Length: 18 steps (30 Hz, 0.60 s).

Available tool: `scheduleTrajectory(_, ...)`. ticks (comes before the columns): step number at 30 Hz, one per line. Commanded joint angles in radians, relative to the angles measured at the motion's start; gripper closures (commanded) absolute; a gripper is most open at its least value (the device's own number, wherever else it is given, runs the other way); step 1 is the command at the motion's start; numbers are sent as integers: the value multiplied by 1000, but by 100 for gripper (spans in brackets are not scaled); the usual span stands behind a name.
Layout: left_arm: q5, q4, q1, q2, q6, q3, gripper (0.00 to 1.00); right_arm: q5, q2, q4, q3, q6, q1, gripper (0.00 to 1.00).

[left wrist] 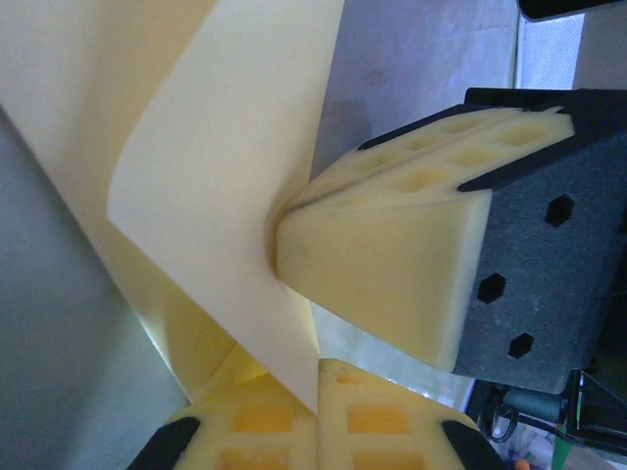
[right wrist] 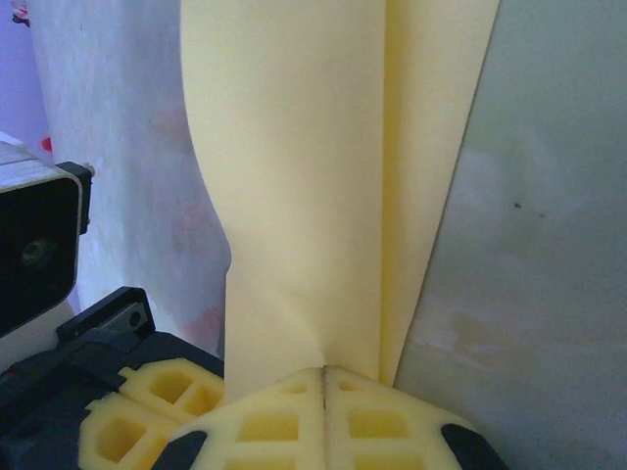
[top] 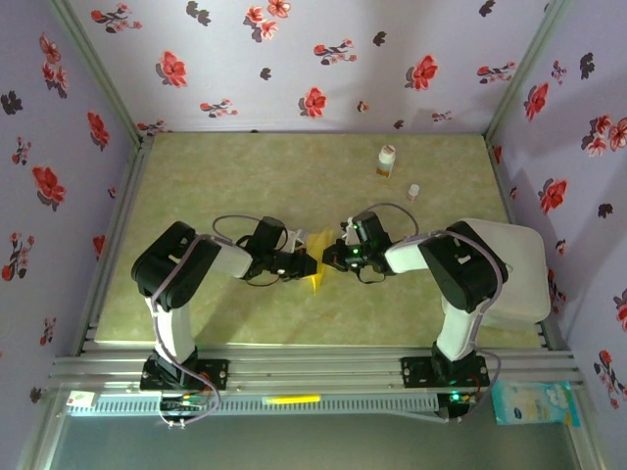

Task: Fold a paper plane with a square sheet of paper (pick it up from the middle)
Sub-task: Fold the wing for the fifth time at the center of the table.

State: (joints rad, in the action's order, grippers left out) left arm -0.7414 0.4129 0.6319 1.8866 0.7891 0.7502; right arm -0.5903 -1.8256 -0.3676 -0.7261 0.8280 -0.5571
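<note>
The square sheet of paper (top: pixel 317 243), mustard yellow and creased into folded layers, hangs above the mat between my two grippers. My left gripper (top: pixel 305 263) comes in from the left, my right gripper (top: pixel 335 257) from the right. In the left wrist view the folded paper (left wrist: pixel 216 147) runs down into the seam of my left gripper (left wrist: pixel 320 377), which is shut on it, while the right gripper's pads (left wrist: pixel 392 274) pinch the same sheet from the side. The right wrist view has the paper (right wrist: pixel 313 176) rising upright out of my shut right gripper (right wrist: pixel 324 372), with the left gripper's pads (right wrist: pixel 167 392) at lower left.
A small white-and-orange bottle (top: pixel 386 161) stands at the back right of the green mat (top: pixel 196 186), with a small white cap (top: pixel 413 192) near it. A white board (top: pixel 524 279) lies under the right arm. Flowered walls close in three sides.
</note>
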Motion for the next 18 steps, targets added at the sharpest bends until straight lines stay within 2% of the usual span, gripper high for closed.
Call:
scheduleTrajectory(1, 44, -179, -23, -26, -50, -16, 89, 70, -43, 29, -11, 20, 11, 99)
scheduleTrajectory(9, 17, -243, 6, -64, -67, -14, 82, 68, -50, 1, -5, 43, 6, 99)
scheduleTrajectory(16, 12, -282, 27, -66, -76, 4, 81, 73, -46, 7, 0, 43, 5, 99)
scheduleTrajectory(18, 11, -297, 34, -65, -84, 9, 84, 74, -45, 6, 2, 45, 5, 99)
